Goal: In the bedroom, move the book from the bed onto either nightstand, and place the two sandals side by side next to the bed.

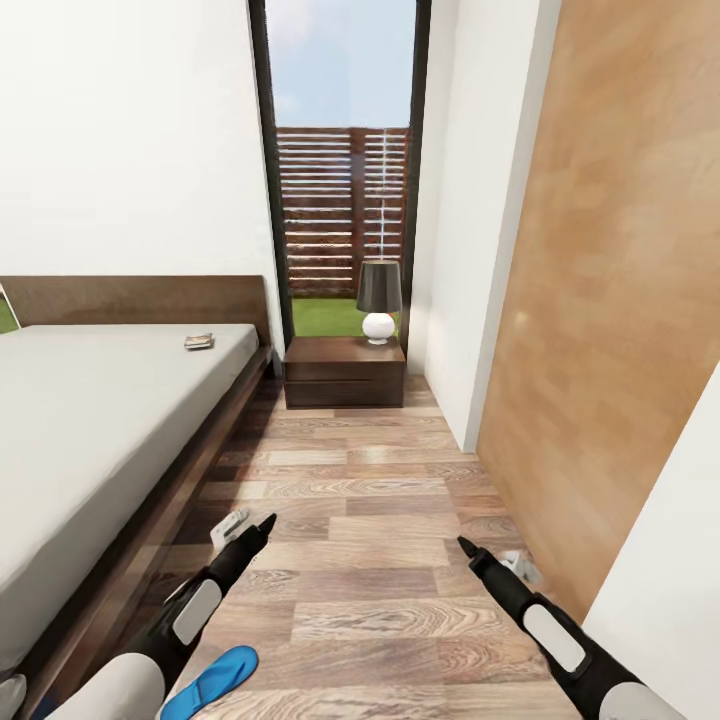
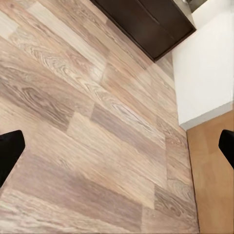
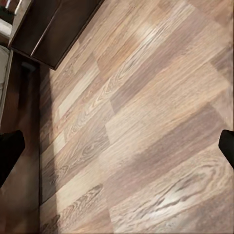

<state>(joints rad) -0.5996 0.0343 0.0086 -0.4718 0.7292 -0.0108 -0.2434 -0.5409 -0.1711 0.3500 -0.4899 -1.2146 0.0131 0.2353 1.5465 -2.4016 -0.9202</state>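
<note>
The book (image 1: 199, 341) lies on the light-grey mattress of the bed (image 1: 90, 420), near the headboard and the edge facing me. Beyond the bed's corner stands a dark nightstand (image 1: 345, 372) (image 2: 146, 24) (image 3: 53, 29) with a lamp (image 1: 379, 300) on it. One blue sandal (image 1: 215, 678) lies on the floor beside the bed frame, just under my left forearm. My left gripper (image 1: 250, 527) (image 2: 117, 146) and right gripper (image 1: 492, 556) (image 3: 117, 146) both hang open over bare planks, holding nothing, well short of the nightstand.
A narrow wood-plank aisle (image 1: 370, 520) runs between the bed and a white wall (image 1: 470, 250), with a light wooden panel (image 1: 610, 350) on the right. A tall black-framed window (image 1: 345, 200) behind the nightstand shows a slatted fence.
</note>
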